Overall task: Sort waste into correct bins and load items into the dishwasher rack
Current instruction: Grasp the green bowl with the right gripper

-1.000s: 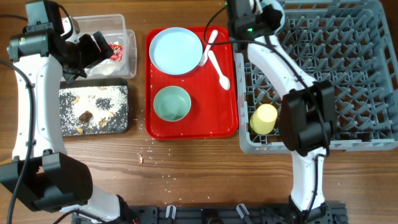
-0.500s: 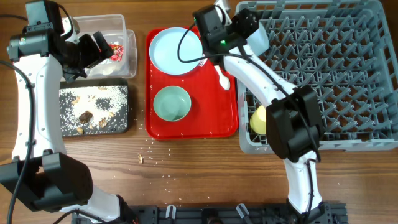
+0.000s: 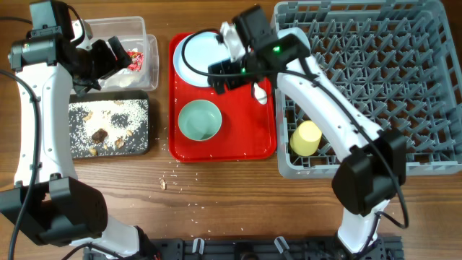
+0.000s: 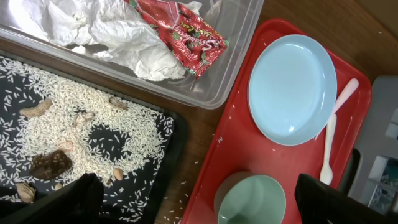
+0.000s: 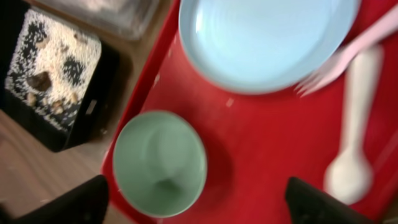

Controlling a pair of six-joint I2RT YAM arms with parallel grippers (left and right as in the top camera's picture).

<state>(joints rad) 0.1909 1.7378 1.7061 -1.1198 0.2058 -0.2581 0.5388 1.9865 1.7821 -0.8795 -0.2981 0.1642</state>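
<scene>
**A:** where's your right gripper at?

**B:** hovering over the red tray, fingers spread wide, nothing in them. Green bowl right under me, with the plate and white spoon beside it (wrist view's blurry tho).

**A:** and the left?

**B:** left gripper is spread and empty too, above the clear tub holding the tissue. Yellow cup lies in the rack.

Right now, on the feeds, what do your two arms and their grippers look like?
The left arm and right arm have white shells, black joint housings and loose black cables. A green light glows near the right wrist. The fingers are black.
</scene>
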